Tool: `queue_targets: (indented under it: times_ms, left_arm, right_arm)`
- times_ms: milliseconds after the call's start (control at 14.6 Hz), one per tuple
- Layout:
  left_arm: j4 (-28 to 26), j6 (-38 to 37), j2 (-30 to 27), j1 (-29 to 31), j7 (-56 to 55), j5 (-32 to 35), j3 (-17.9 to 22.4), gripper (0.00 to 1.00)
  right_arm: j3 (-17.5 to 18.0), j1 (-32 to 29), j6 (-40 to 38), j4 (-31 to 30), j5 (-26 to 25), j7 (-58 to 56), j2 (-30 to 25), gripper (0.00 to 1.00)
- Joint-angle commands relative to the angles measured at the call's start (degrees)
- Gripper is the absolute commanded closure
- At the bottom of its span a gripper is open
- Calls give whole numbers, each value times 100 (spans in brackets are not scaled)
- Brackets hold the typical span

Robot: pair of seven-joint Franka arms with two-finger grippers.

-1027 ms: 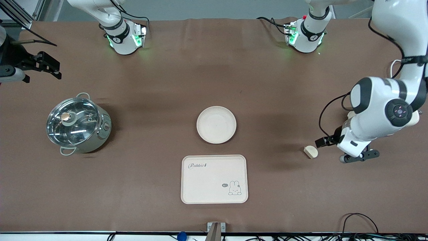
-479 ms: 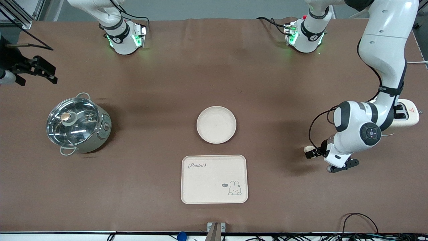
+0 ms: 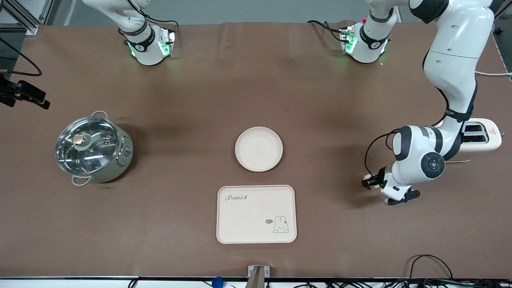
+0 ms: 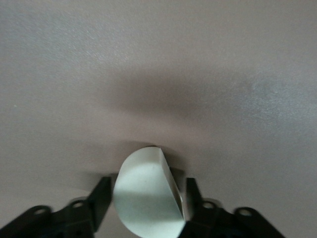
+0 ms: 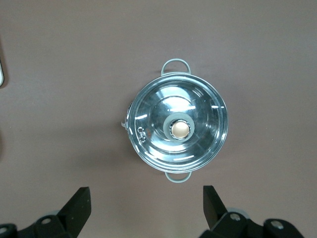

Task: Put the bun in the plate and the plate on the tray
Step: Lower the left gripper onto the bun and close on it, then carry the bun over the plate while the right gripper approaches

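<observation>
My left gripper (image 4: 147,198) is down at the bun (image 4: 147,191), toward the left arm's end from the plate (image 3: 259,149); jaws straddle it, not visibly clamped. Bun looks light, soft: pinch flanks gently. Right gripper (image 5: 147,208) waits wide open over the pot (image 5: 178,128).

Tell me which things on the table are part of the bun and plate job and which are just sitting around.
Part of the job: bun between the left claw's fingers; plate; tray, nearer the front camera than the plate.

Just lying about: lidded pot; toaster; right claw, open, up over the pot.
</observation>
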Motion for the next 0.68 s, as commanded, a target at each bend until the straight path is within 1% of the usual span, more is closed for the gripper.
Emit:
queue_targets:
  times_ms: [0,68,137,274,479,548,616]
  left_arm:
    - [73,10,7,-78,-265,16,-47,62]
    - [82,-16,-28,-130,-536,24,-152,67]
    - [108,-34,-54,-174,-817,16,-353,68]
    - [178,-60,-159,-236,-1493,15,-731,68]
    - [406,-122,-186,-393,-2810,33,-1548,68]
    - [494,-122,-177,-542,-3206,42,-1689,68]
    - [582,-122,-169,-813,-3506,42,-1726,68]
  right_arm:
    - [77,-43,-2,-106,95,112,-130,0]
    - [77,-34,-2,-115,95,112,-121,0]
    - [85,-34,-2,-115,95,112,-112,0]
    - [94,-17,-46,-115,95,121,-121,0]
    - [94,-8,-55,-168,104,121,-112,0]
    - [94,-8,-55,-177,104,121,-112,0]
    - [94,-8,-46,-194,104,121,-112,0]
